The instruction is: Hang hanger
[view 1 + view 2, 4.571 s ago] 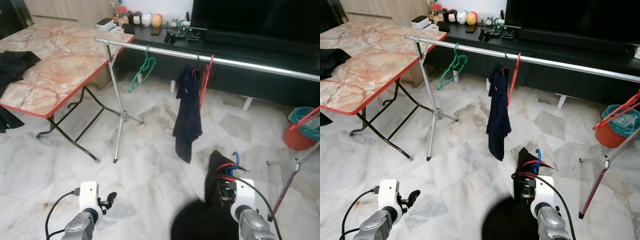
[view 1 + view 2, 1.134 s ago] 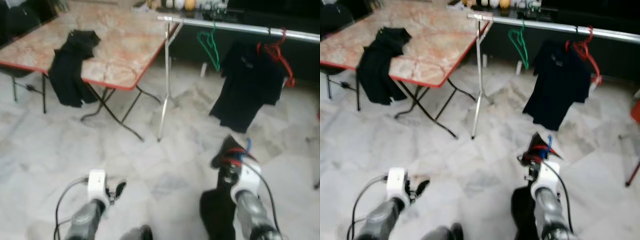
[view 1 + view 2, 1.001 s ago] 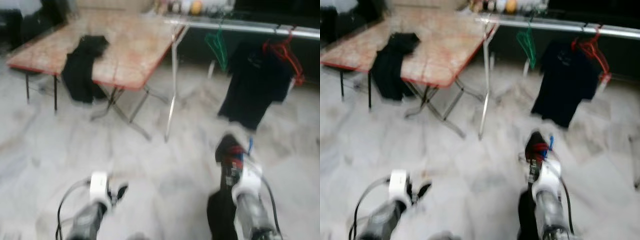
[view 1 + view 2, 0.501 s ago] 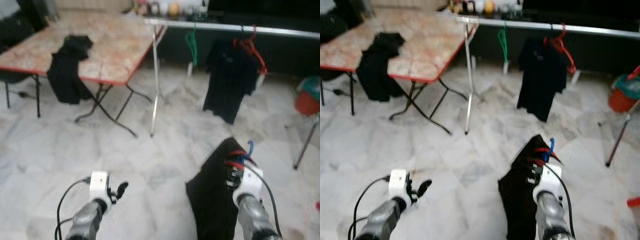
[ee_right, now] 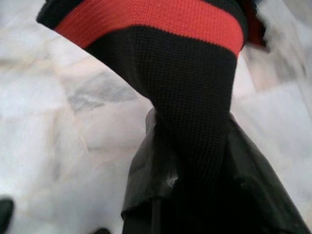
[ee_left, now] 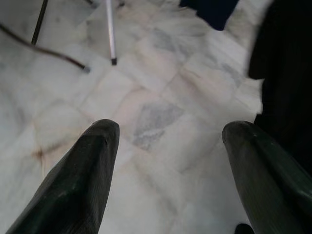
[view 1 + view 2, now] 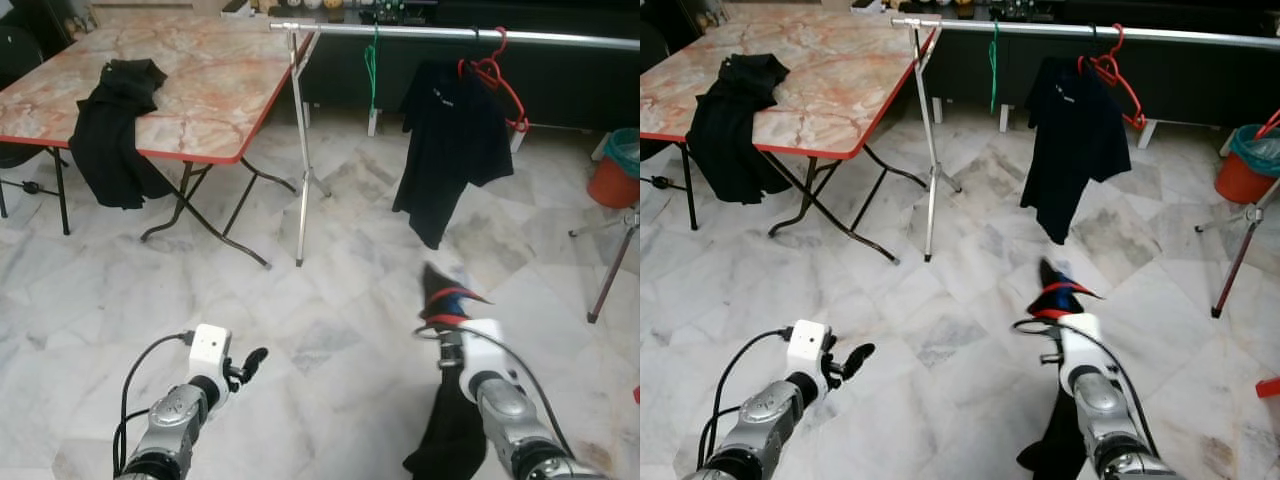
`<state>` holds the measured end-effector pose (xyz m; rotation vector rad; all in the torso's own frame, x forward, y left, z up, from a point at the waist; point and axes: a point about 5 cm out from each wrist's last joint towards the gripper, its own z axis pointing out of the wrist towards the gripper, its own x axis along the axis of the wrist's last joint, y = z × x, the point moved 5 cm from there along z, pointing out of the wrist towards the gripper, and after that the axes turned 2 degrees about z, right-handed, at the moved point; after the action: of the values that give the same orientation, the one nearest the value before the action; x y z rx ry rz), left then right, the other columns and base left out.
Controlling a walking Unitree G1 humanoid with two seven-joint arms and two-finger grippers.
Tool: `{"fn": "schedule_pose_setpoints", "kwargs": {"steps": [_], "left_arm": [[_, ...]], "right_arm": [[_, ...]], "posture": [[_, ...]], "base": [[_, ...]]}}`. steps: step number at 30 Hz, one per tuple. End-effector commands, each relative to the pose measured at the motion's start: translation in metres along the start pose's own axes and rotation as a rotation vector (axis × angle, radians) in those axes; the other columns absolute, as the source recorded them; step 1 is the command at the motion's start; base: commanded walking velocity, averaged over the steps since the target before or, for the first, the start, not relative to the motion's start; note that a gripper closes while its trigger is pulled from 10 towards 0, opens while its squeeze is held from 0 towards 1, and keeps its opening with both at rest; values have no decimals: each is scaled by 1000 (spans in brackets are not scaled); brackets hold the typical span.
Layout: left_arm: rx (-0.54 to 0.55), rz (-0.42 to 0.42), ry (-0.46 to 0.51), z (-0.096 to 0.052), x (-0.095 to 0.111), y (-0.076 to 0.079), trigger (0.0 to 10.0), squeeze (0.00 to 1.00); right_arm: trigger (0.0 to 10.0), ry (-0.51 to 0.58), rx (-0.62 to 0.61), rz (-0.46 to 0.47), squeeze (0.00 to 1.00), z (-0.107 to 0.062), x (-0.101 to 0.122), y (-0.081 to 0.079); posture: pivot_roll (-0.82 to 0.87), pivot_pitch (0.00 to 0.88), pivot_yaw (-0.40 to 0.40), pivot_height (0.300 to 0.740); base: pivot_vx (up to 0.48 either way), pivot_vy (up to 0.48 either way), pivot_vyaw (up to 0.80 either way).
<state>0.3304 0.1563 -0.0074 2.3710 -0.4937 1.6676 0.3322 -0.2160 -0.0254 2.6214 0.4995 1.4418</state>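
Marble floor (image 7: 330, 300); right gripper (image 7: 447, 322) clamps black garment (image 7: 445, 440).

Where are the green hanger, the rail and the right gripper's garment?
green hanger (image 7: 372, 62), left eye view, its side arm.
rail (image 7: 420, 32), left eye view, mid-bar.
right gripper (image 7: 446, 322), left eye view, at the fingertips.
black garment (image 5: 195, 107), right wrist view, knit below the red band.

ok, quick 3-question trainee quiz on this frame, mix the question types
1. True or false: the left claw is open and holding nothing.
2. What does the right claw grip?
A. a green hanger
B. a black garment with a red band
C. a table leg
3. Fill in: the black shirt on the red hanger hangs from the silver ____.

Key:
1. True; its fingers stand apart over bare floor.
2. B
3. rail
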Motion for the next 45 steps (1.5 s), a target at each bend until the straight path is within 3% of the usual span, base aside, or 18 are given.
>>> {"fn": "schedule_pose_setpoints", "kwargs": {"steps": [1, 2, 5, 9, 11, 14, 16, 18, 24, 34, 36, 38, 39, 40, 41, 45], "left_arm": [[-55, 90, 3, -2, 7, -4, 10000, 0], [-55, 90, 3, -2, 7, -4, 10000, 0], [-130, 163, 31, -1, 20, -1, 10000, 0], [-301, 286, 92, -3, 47, 13, 10000, 0], [-314, 298, 98, -3, 50, 14, 10000, 0], [-393, 395, 110, -3, 63, 23, 10000, 0], [-437, 396, 122, -3, 70, 29, 10000, 0], [-541, 397, 156, -9, 85, 47, 10000, 0], [-661, 401, 212, -16, 106, 72, 10000, 0], [-834, 414, 134, -33, 100, 90, 10000, 0], [-832, 431, 123, -34, 97, 89, 10000, 1000], [-826, 441, 124, -34, 98, 89, 10000, 1000], [-813, 445, 129, -34, 99, 89, 10000, 149], [-807, 446, 131, -33, 100, 88, 10000, 149], [-798, 447, 136, -32, 102, 88, 10000, 0], [-750, 438, 160, -26, 109, 85, 10000, 0]], "right_arm": [[10000, 62, 118, -59, 0, 1, 23, -1], [10000, 62, 118, -59, 0, 1, 23, -1], [10000, 94, 280, -152, 0, -2, 37, -7], [10000, 135, 518, -288, 0, -15, 53, -14], [10000, 133, 529, -296, 0, -15, 54, -14], [10000, 138, 548, -312, 0, -15, 62, -12], [10000, 146, 611, -317, 0, -18, 66, -20], [10000, 199, 807, -367, 0, -30, 76, -47], [10000, 220, 880, -397, 0, -34, 79, -61], [10000, 248, 913, -407, 0, -40, 86, -59], [10000, 255, 914, -414, 0, -41, 88, -58], [10000, 260, 922, -417, 0, -42, 89, -59], [10000, 268, 940, -422, 0, -44, 90, -60], [10000, 270, 947, -424, 0, -45, 90, -60], [10000, 272, 956, -426, 0, -46, 91, -61], [10000, 274, 983, -436, 0, -49, 91, -63]], "posture": [[51, 21, 22, 740], [51, 21, 22, 740], [48, 21, 24, 740], [45, 26, 21, 740], [45, 26, 21, 740], [59, 32, 17, 740], [59, 35, 15, 740], [57, 33, 10, 740], [61, 39, 0, 740], [53, 36, -4, 740], [53, 36, -4, 740], [51, 35, -4, 740], [53, 34, -4, 740], [53, 34, -4, 740], [52, 34, -4, 740], [53, 33, -4, 740]], "base": [[0, 0, 0], [0, 0, 0], [0, 0, 0], [0, 0, 0], [0, 0, 0], [0, 0, 0], [0, 0, 0], [0, 0, 0], [0, 0, 0], [0, 0, 0], [0, 0, 0], [0, 0, 0], [0, 0, 0], [0, 0, 0], [0, 0, 0], [0, 0, 0]]}}
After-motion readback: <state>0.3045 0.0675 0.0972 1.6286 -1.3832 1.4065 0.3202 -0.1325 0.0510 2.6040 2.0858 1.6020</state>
